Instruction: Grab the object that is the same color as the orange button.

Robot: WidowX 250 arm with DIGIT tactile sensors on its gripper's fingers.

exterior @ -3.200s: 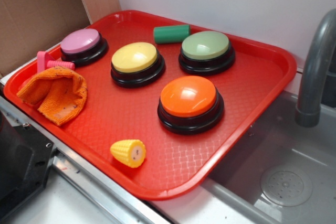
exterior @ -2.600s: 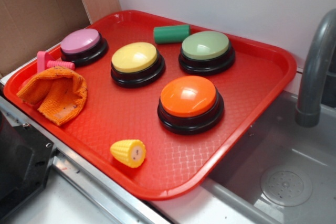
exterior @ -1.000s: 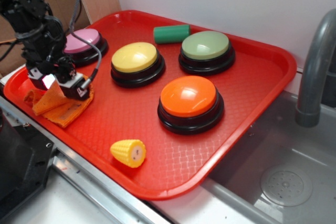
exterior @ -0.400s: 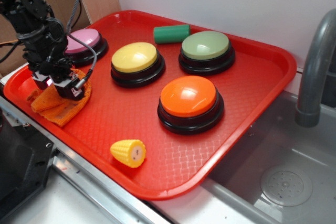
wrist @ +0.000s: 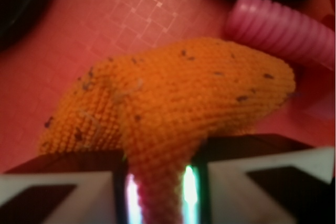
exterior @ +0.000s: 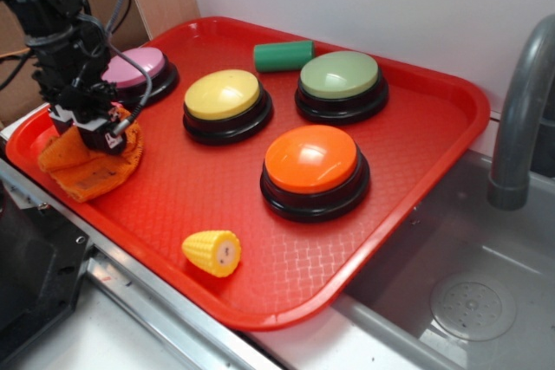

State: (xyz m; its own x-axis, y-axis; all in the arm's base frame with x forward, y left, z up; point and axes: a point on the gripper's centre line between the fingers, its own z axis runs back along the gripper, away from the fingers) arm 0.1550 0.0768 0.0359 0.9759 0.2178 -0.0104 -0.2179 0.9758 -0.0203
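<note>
Orange knitted cloth [exterior: 87,166] lies at the tray's [exterior: 416,179] left front corner, directly under the tool [exterior: 97,134]. Wrist view shows a fold of cloth [wrist: 173,124] clamped between the jaws, so a straight lift looks like what remains. Its match, the orange button [exterior: 312,162], sits well right.

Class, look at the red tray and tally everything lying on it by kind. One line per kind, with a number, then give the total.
Buttons: 4 (orange button, yellow, green, pink)
Cloth: 1, orange, pinched in the tool
Toy corn: 1
Green cylinder: 1
Pink ribbed handle: 1
Total: 8
</note>
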